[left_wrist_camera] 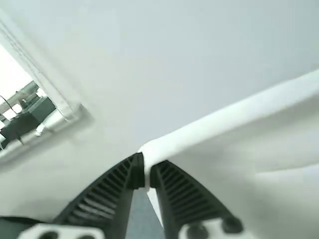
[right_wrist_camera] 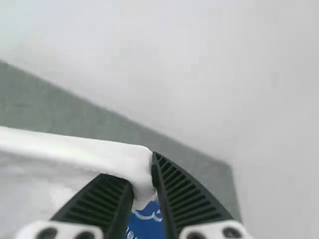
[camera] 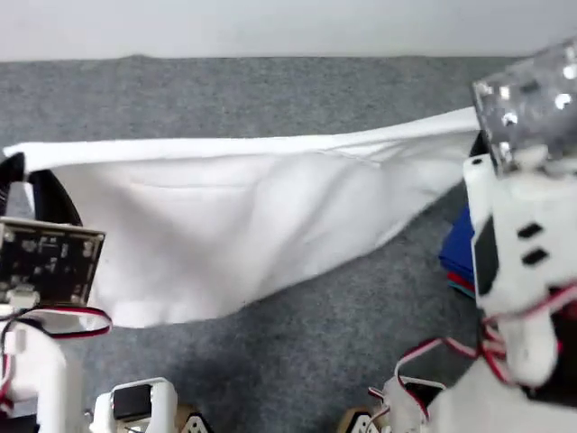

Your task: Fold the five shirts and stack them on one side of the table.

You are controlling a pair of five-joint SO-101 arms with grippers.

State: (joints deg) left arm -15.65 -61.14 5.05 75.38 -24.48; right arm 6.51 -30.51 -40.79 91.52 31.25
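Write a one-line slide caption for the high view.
Left arm and right arm hold a white shirt stretched above the grey table, beside a blue-topped pile.

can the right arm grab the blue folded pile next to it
Probably not yet: the right gripper is shut on the white shirt, stretched across to the left gripper. The blue folded pile lies close beside that arm, so it looks reachable once the shirt is released.

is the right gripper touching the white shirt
Touching. The right wrist view shows the right gripper clamped on the white shirt edge.
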